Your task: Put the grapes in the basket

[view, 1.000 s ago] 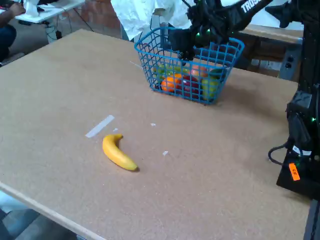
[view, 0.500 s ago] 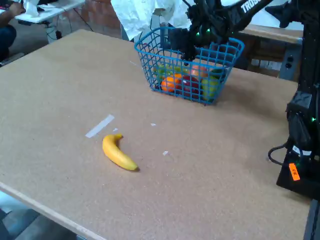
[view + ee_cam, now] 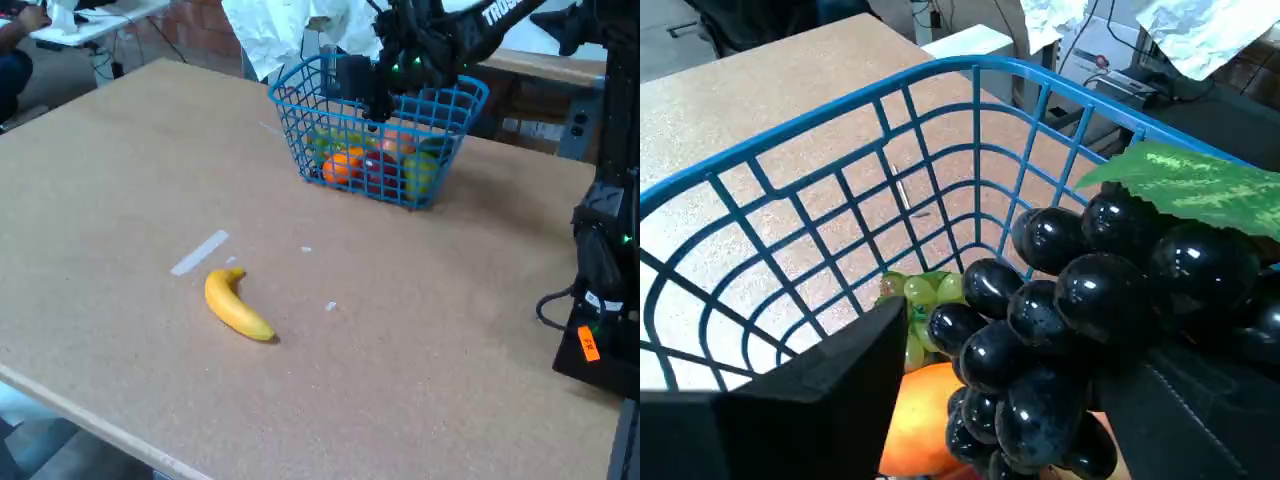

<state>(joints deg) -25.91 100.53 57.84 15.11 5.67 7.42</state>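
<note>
Tabletop: basket (image 3: 330, 140) holds orange (image 3: 915, 420), green grapes (image 3: 920, 295); black grapes (image 3: 1080, 330) above.

Fixed view: camera sits high off the near-left corner of the table (image 3: 420, 380), angled down and across it, far enough back to take in most of the top; the basket (image 3: 300, 125) is at the far side, the arm's base (image 3: 605, 290) at the right edge, the banana (image 3: 238, 306) nearer the camera

Wrist view: rides on the arm, very close, looking obliquely down into the basket (image 3: 790, 215) over its rim; table (image 3: 750, 80) and room clutter show beyond the far wall

Overlap: both catch the basket, the fruit inside and the tabletop next to it; the wrist view sees only that patch
</note>
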